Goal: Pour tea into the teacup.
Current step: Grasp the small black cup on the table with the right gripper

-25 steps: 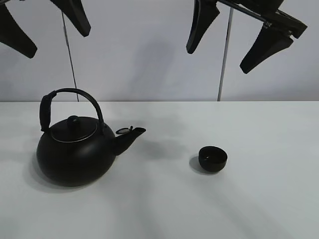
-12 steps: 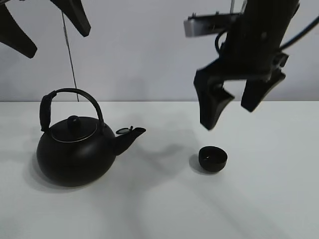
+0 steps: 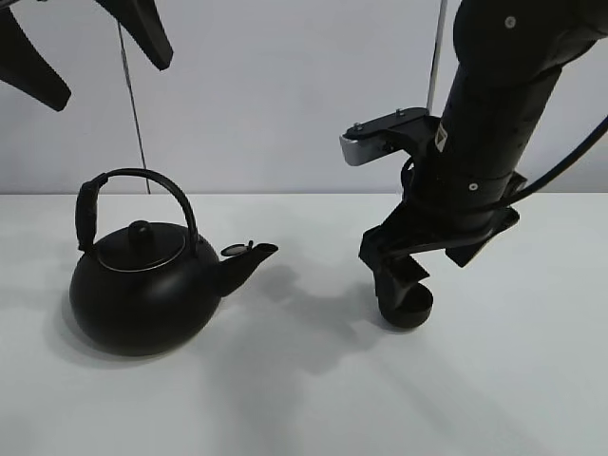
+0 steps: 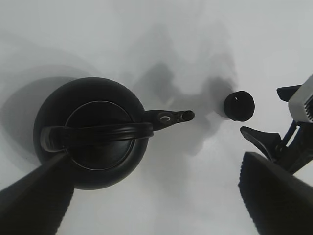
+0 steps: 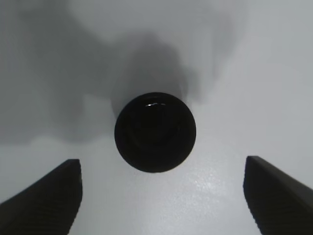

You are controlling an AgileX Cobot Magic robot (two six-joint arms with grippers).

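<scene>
The teacup [image 3: 414,310] is a tiny black bowl on the white table [image 3: 532,380], right of centre. My right gripper [image 3: 427,285] has come down over it. It is open, with one finger [image 3: 388,273] in front of the cup's left side. In the right wrist view the teacup [image 5: 155,132] lies between the two wide-apart fingers [image 5: 49,196], untouched. The big black kettle [image 3: 142,294] stands on the left, its spout [image 3: 255,256] pointing toward the cup. My left gripper [image 3: 109,81] hangs open high above the kettle [image 4: 93,132]. From there, the teacup [image 4: 239,105] and the right gripper [image 4: 283,142] also show.
A pale wall [image 3: 285,95] rises behind the table's far edge, with thin vertical poles [image 3: 133,114] against it. The right arm's thick black body [image 3: 484,142] stands above the cup. White tabletop stretches in front of the kettle and cup.
The right arm has dropped from high above down toward the teacup, its fingers still above the cup. The left gripper, kettle and cup have stayed put.
</scene>
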